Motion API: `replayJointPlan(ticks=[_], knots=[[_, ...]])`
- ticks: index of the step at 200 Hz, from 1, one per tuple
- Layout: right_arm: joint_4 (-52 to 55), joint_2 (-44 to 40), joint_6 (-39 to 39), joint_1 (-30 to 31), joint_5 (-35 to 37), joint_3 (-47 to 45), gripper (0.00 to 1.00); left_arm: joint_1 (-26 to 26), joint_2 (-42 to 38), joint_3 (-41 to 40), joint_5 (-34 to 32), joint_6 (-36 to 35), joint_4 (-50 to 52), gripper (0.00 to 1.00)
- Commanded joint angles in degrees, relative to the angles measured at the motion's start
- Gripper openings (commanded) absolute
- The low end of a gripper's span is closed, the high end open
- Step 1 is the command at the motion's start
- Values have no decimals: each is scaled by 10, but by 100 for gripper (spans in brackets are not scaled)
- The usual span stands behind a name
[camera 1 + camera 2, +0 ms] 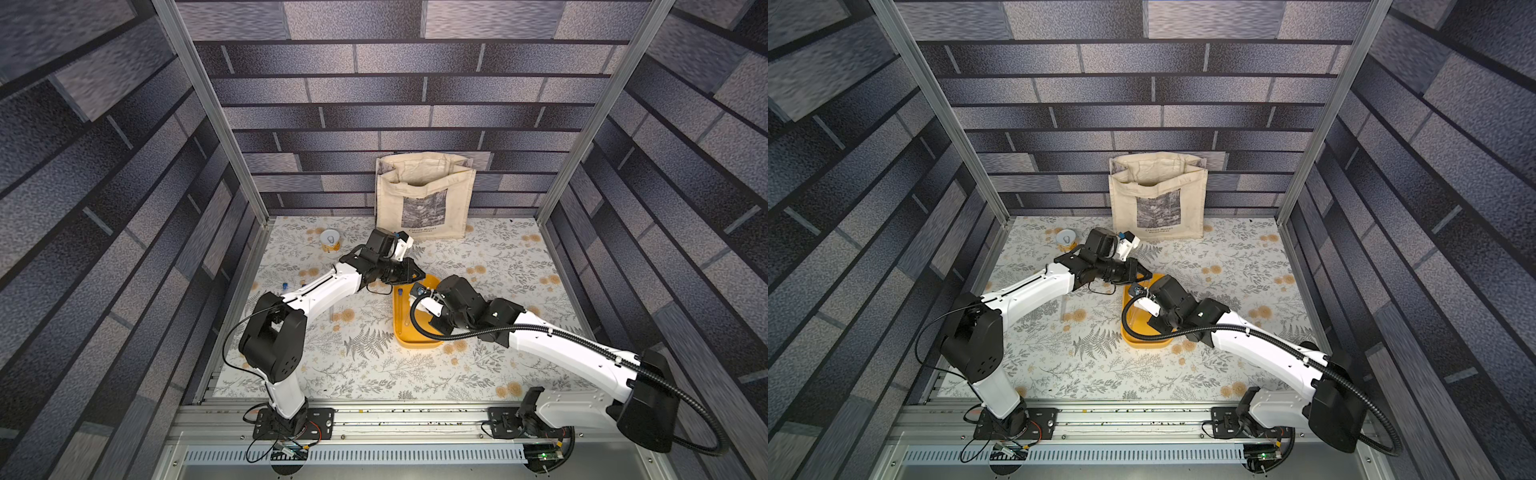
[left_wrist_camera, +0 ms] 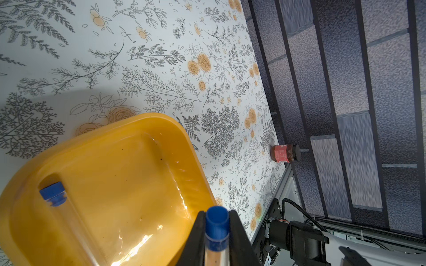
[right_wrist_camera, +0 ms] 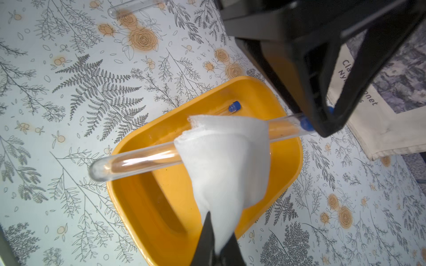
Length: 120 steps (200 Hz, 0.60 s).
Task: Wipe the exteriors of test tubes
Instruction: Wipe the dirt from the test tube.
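walls point(image 1: 415, 87): grey brick print | tabletop point(image 1: 374, 374): floral sheet — frame point(image 1: 212, 108): aluminium posts

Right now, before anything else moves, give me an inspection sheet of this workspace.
Surface: floral-print table.
Job's things: one test tube held above the yellow tray, white cloth draped over it; second tube lying in the tray; third tube on the table.
Clutter: small can; tote bag against the back wall; jar by a side wall.
Grippers: left tool shut on the test tube's blue-capped end; right tool shut on the white cloth.
Cables: black conduit along the right arm; thin black cable looping by the left arm.
Surroundings: brick-pattern walls, metal frame posts.
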<state>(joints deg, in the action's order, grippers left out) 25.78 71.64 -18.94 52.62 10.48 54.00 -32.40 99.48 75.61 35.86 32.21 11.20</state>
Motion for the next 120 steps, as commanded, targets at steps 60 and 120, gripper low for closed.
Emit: replayJointPlan(ticks=[60, 120], knots=[[-6, -18, 18, 75, 11, -37, 0, 8, -4, 3, 18, 16, -18, 18], [11, 12, 14, 15, -12, 8, 0, 7, -10, -3, 18, 16, -21, 18]])
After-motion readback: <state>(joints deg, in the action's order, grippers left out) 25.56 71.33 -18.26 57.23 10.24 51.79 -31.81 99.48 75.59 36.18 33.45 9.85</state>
